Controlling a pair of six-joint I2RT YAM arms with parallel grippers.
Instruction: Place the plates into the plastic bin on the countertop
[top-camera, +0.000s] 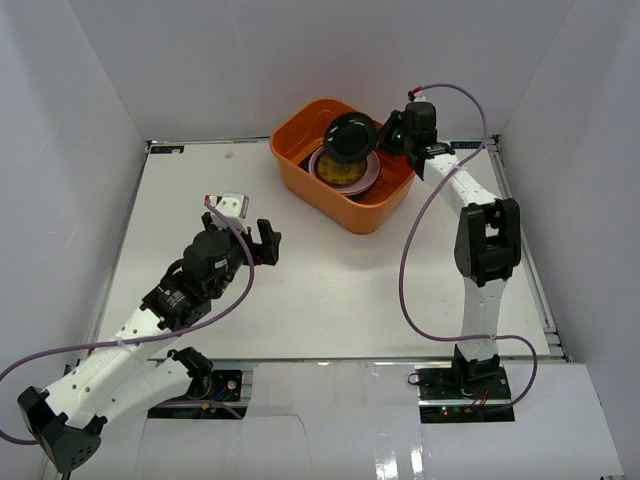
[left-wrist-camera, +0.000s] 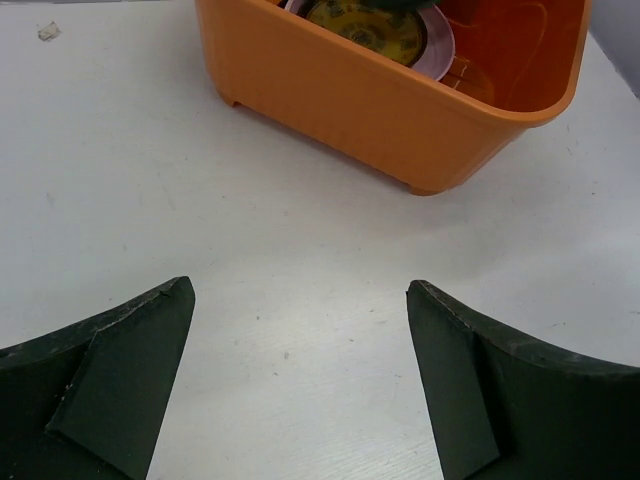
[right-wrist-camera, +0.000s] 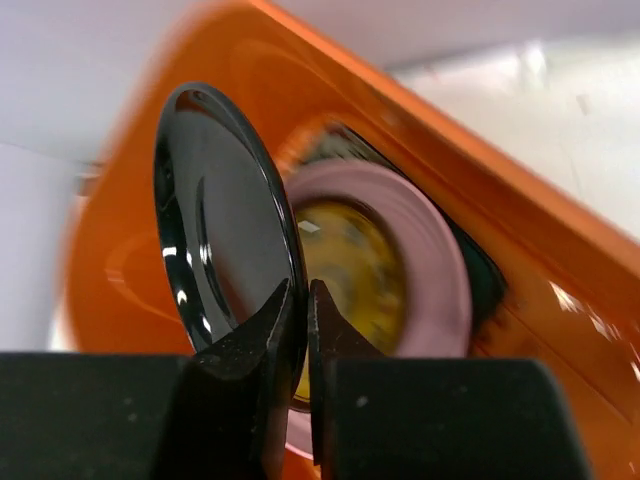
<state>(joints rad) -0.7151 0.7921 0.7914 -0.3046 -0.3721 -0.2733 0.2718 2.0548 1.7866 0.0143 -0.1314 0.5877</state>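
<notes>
Left side: my left gripper (top-camera: 268, 240) hangs high over the countertop (top-camera: 330, 300), well apart from the bin and pointing toward it. Jaws spread wide, nothing between them. In the left wrist view both fingers (left-wrist-camera: 120, 390) frame only bare white surface.

Centre, far edge: the plastic bin (top-camera: 300, 140) sits on the countertop, turned at an angle to the rails. The left wrist view shows its near wall (left-wrist-camera: 370, 110) and, over the rim, dishes stacked inside. On top lies the yellow-patterned plate (top-camera: 345, 172), resting in the pink plate (top-camera: 370, 178). A dark edge shows under the pink plate in the right wrist view; I cannot tell which dish it is.

Right side: my right gripper (top-camera: 388, 135) reaches in over the bin's far right rim. It is clamped on the glossy black plate (top-camera: 350, 138), held above the stack and inside the bin's outline. In the right wrist view the fingertips pinch the black plate's rim, one on each face. From that camera the plate stands on edge, clear of the pink plate behind it.
</notes>
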